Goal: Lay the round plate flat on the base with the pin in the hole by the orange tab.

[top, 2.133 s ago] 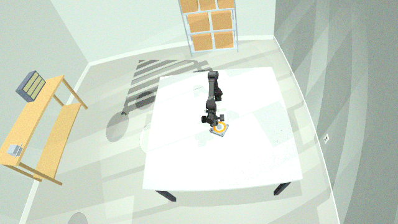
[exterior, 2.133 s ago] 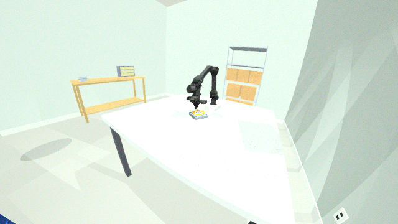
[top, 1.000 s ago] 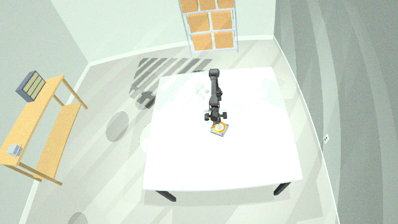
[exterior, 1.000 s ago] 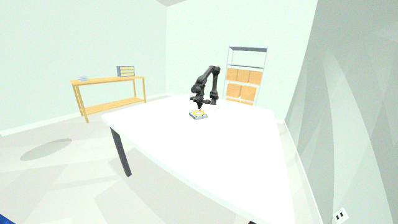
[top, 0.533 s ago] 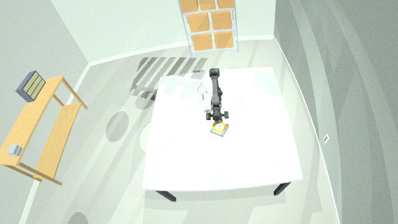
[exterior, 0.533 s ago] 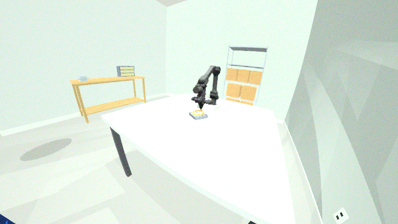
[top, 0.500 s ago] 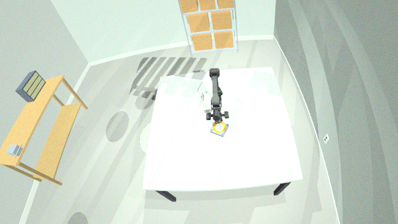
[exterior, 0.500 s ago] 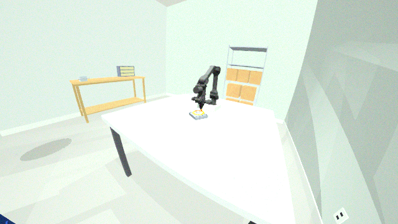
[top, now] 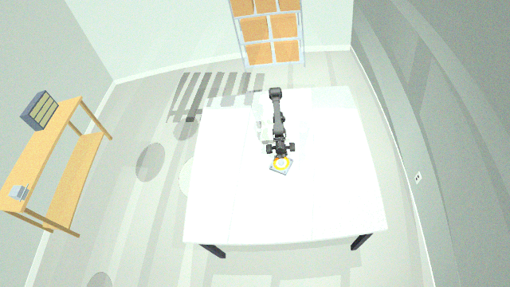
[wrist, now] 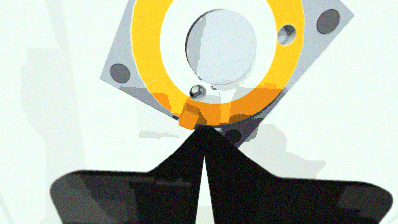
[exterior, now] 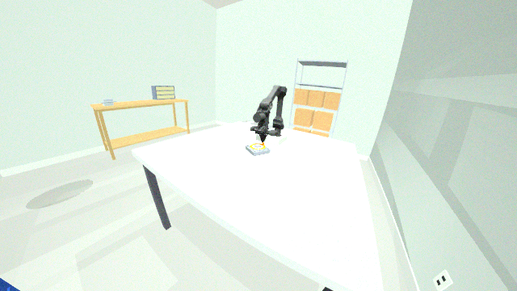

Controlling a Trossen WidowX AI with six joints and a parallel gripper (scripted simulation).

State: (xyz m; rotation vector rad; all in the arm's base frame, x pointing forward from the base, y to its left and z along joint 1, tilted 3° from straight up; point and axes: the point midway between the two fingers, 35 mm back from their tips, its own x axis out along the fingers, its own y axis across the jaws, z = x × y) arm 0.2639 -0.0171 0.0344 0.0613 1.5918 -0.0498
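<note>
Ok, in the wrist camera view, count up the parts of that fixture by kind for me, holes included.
Grey square base: 1
Orange round plate: 1
Central post: 1
Orange tab: 1
Holes in the plate: 2
Dark corner holes in the base, those in view: 3
Total: 9

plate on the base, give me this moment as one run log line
end effector: shut, empty, tip at orange tab | plate: on post | pin: visible in hole | base: on table
</note>
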